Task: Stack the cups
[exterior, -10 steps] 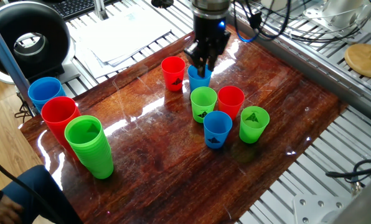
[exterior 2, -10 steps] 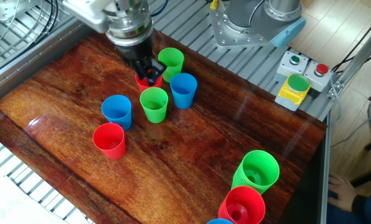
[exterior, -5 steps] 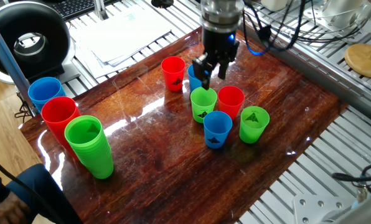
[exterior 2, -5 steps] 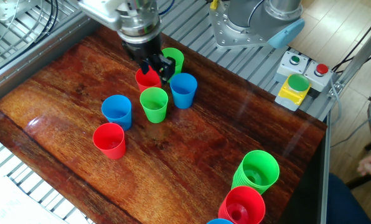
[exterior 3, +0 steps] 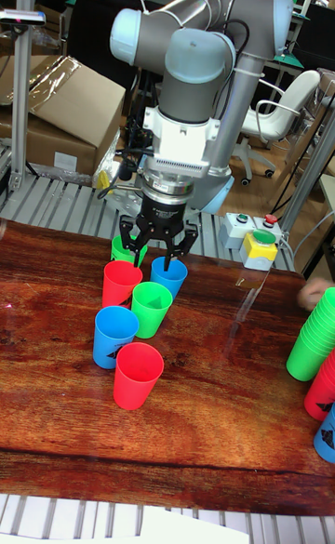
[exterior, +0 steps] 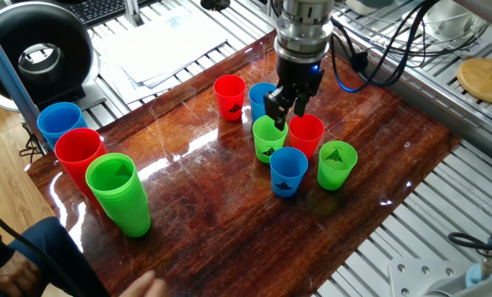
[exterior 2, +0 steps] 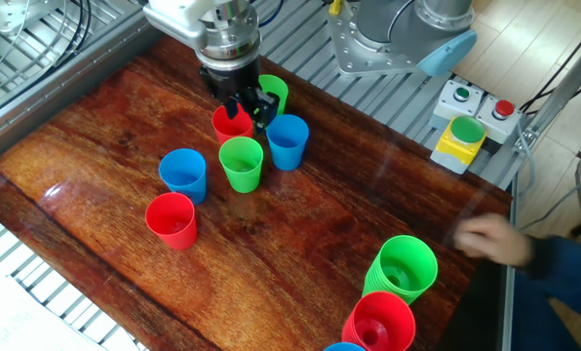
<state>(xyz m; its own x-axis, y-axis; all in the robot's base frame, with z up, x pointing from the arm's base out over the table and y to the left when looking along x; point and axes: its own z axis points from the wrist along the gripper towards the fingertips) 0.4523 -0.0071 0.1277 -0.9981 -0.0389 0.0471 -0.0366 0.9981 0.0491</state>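
Six single cups stand in a cluster on the wooden table [exterior: 196,198]: a red cup [exterior: 229,96], a blue cup [exterior: 260,95] partly behind the arm, a green cup [exterior: 270,137], a red cup [exterior: 307,134], a blue cup [exterior: 288,170] and a green cup [exterior: 337,163]. My gripper [exterior: 284,111] hangs open and holds nothing, just above the gap between the middle green cup and the red cup beside it. In the other fixed view the gripper [exterior 2: 248,103] hovers over the far rim of that red cup [exterior 2: 231,125]. The tall view shows the gripper [exterior 3: 158,245] spread over the red cup [exterior 3: 121,282] and blue cup [exterior 3: 168,276].
Three tall piles of nested cups stand at one end of the table: blue [exterior: 60,122], red [exterior: 79,153], green [exterior: 118,194]. A person's hand [exterior 2: 490,239] reaches in near the green pile [exterior 2: 403,268]. A button box [exterior 2: 463,132] sits on the metal frame beyond the table.
The gripper has moved from over the far blue cup toward the red and green cups in the middle of the cluster. No cup has moved. A person's hand has come in.
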